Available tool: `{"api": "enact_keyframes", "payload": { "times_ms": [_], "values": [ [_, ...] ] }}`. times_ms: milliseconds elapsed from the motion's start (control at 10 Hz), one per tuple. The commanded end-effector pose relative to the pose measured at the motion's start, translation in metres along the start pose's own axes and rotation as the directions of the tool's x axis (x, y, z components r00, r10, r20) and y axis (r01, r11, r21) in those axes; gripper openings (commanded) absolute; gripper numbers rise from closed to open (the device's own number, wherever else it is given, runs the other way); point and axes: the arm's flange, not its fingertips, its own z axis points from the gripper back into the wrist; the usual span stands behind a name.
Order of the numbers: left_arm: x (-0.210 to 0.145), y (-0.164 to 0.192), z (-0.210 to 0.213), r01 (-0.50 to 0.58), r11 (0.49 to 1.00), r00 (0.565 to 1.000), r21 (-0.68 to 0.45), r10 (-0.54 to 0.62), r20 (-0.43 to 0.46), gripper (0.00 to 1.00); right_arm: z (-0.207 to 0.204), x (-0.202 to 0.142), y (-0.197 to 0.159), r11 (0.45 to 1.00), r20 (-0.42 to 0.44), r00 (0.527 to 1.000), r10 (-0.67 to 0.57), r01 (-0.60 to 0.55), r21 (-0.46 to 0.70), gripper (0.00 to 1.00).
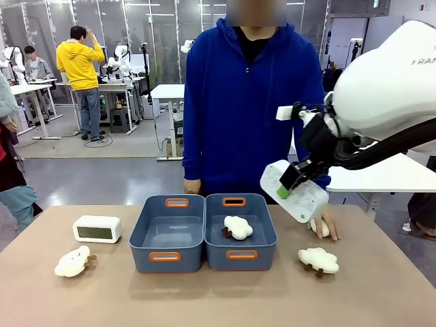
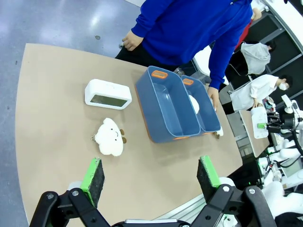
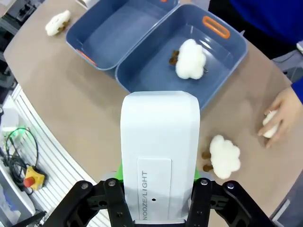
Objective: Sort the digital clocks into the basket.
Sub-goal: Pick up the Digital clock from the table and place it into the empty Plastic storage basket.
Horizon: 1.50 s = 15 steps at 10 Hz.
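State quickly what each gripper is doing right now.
Left gripper: open, holding nothing.
Right gripper: closed on a digital clock.

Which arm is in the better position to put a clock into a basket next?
Right, probably. The right gripper is shut on a clock, held in the air beside the baskets. The left gripper is open, with the other clock on the table beyond it.
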Motion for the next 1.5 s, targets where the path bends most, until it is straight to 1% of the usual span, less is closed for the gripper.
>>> {"api": "enact_keyframes", "payload": {
  "times_ms": [0, 100, 200, 300, 500, 600, 900, 1400],
  "values": [
    [0.0, -0.001, 0.0, 0.002, 1.0, 1.0, -0.004, -0.002, -0.007, 1.0, 0.047, -0.048, -0.038, 0.996, 0.102, 0.993, -0.052, 0.044, 0.072, 0.04],
    [0.0, -0.001, 0.0, 0.002, 1.0, 1.0, -0.004, -0.002, -0.007, 1.0, 0.088, -0.089, -0.051, 0.995, 0.187, 0.981, -0.04, 0.022, 0.097, 0.04],
    [0.0, -0.001, 0.0, 0.002, 1.0, 1.0, -0.004, -0.002, -0.007, 1.0, 0.129, -0.129, -0.07, 0.982, 0.271, 0.954, -0.126, 0.082, 0.168, 0.04],
    [0.0, -0.001, 0.0, 0.002, 1.0, 1.0, -0.004, -0.002, -0.007, 1.0, 0.156, -0.157, -0.084, 0.975, 0.348, 0.922, -0.172, 0.109, 0.192, 0.04],
    [0.0, -0.001, 0.0, 0.002, 1.0, 1.0, -0.004, -0.002, -0.007, 1.0, 0.183, -0.195, -0.11, 0.962, 0.44, 0.867, -0.232, 0.138, 0.236, 0.04],
    [0.0, -0.001, 0.0, 0.002, 1.0, 1.0, -0.004, -0.002, -0.007, 1.0, 0.185, -0.207, -0.117, 0.956, 0.455, 0.853, -0.256, 0.154, 0.249, 0.04],
    [0.0, -0.001, 0.0, 0.002, 1.0, 1.0, -0.004, -0.002, -0.007, 1.0, 0.189, -0.216, -0.125, 0.953, 0.469, 0.841, -0.271, 0.163, 0.257, 0.04],
    [0.0, -0.001, 0.0, 0.002, 1.0, 1.0, -0.004, -0.002, -0.007, 1.0, 0.188, -0.207, -0.13, 0.954, 0.451, 0.851, -0.268, 0.168, 0.25, 0.04]
  ]
}}
